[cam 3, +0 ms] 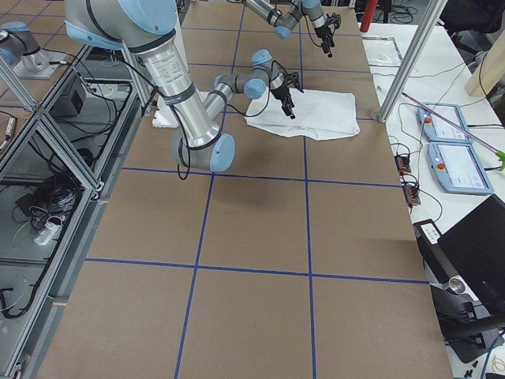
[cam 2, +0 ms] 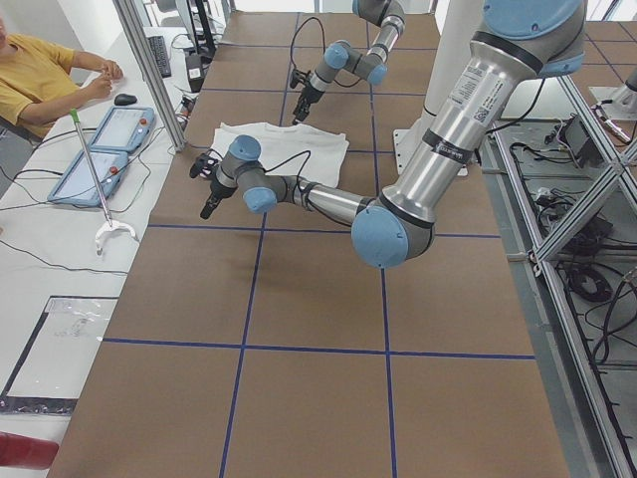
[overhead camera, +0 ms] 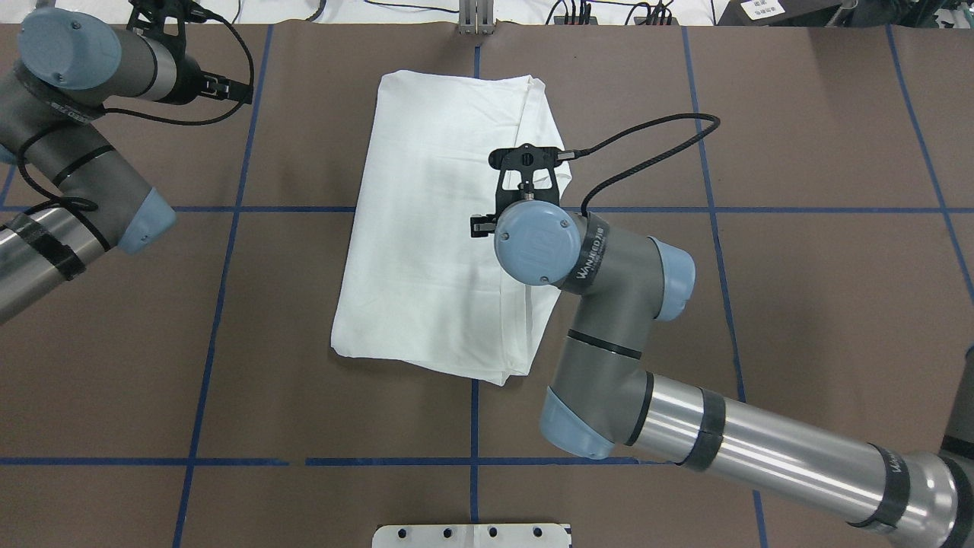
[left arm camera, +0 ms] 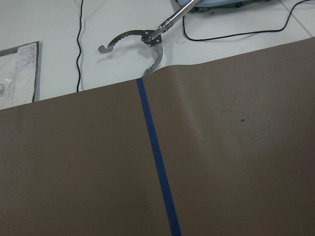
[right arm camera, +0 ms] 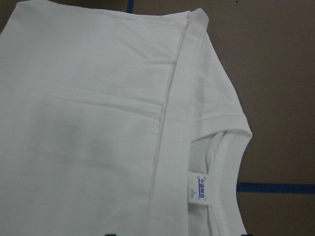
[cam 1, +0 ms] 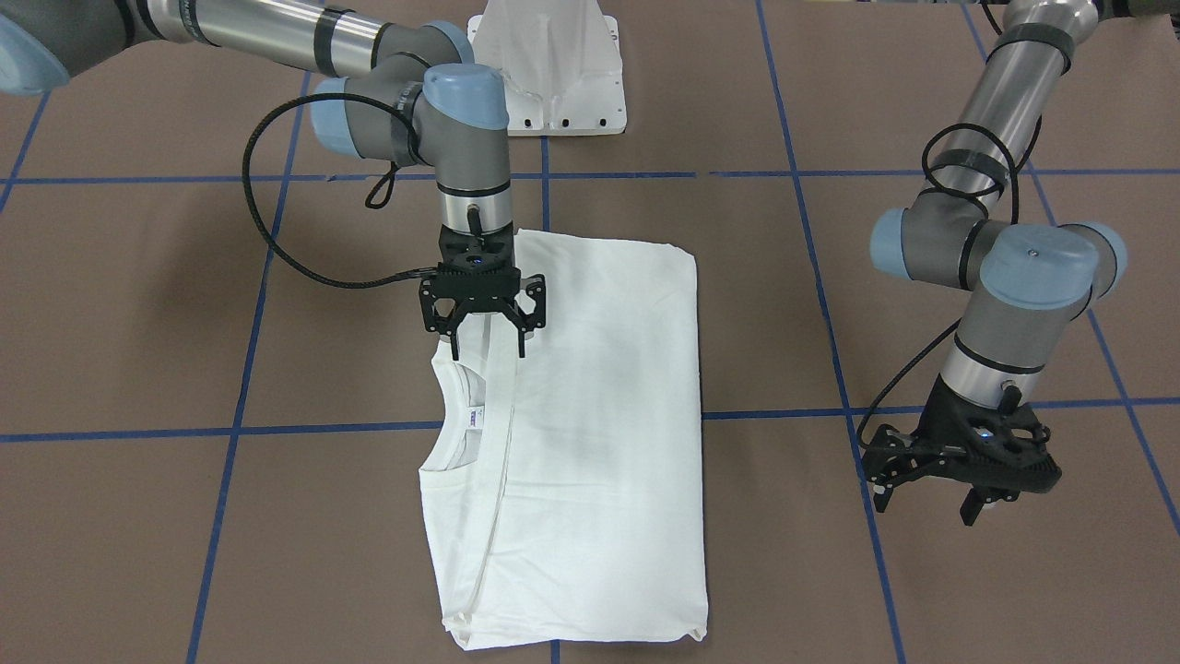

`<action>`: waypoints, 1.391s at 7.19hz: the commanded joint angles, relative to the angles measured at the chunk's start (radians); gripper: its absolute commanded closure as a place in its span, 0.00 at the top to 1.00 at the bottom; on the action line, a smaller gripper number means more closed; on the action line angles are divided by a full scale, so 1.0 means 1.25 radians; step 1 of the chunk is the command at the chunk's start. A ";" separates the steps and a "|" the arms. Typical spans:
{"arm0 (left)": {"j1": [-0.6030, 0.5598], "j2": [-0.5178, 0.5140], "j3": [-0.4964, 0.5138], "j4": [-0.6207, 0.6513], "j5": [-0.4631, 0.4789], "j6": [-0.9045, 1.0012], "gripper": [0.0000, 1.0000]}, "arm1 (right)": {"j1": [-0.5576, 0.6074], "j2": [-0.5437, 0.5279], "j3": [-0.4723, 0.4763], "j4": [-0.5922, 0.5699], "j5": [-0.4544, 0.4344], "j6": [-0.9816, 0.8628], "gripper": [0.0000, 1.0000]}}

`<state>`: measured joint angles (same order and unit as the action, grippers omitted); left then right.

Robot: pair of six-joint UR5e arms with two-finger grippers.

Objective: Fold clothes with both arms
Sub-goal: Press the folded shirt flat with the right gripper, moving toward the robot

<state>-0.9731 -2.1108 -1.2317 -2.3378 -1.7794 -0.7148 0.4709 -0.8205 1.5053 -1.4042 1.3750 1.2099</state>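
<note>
The clothes are one white T-shirt (cam 1: 590, 415), folded into a long rectangle and lying flat on the brown table; in the overhead view the shirt (overhead camera: 434, 228) sits at the centre. Its ribbed collar (right arm camera: 227, 157) with a small label (right arm camera: 199, 188) shows at one side, under a folded edge. My right gripper (cam 1: 487, 349) hangs open just above the shirt beside the collar, holding nothing. Off to the side my left gripper (cam 1: 926, 505) is open over bare table, clear of the shirt. Printed text shows on the label.
Blue tape lines (left arm camera: 156, 157) grid the brown table. The white pedestal base (cam 1: 553, 74) stands behind the shirt. Beyond the table's edge lie a reaching tool (left arm camera: 142, 39) and teach pendants (cam 2: 100, 154); a person (cam 2: 30, 70) sits there.
</note>
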 commanded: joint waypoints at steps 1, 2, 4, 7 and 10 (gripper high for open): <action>0.000 0.000 0.000 0.000 0.000 0.000 1.00 | 0.002 0.054 -0.078 -0.039 0.029 -0.013 1.00; 0.002 0.000 0.000 0.000 0.000 0.000 1.00 | 0.001 0.054 -0.078 -0.080 0.057 -0.030 1.00; 0.003 0.000 0.000 0.000 0.000 0.000 1.00 | -0.011 0.048 -0.080 -0.116 0.058 -0.049 1.00; 0.004 0.000 0.000 0.000 0.000 0.000 1.00 | -0.031 0.045 -0.080 -0.127 0.057 -0.049 1.00; 0.007 -0.001 0.000 0.000 0.000 0.000 1.00 | -0.031 0.038 -0.079 -0.142 0.057 -0.054 1.00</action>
<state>-0.9662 -2.1110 -1.2318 -2.3378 -1.7794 -0.7148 0.4332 -0.7667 1.4053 -1.5781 1.4466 1.1476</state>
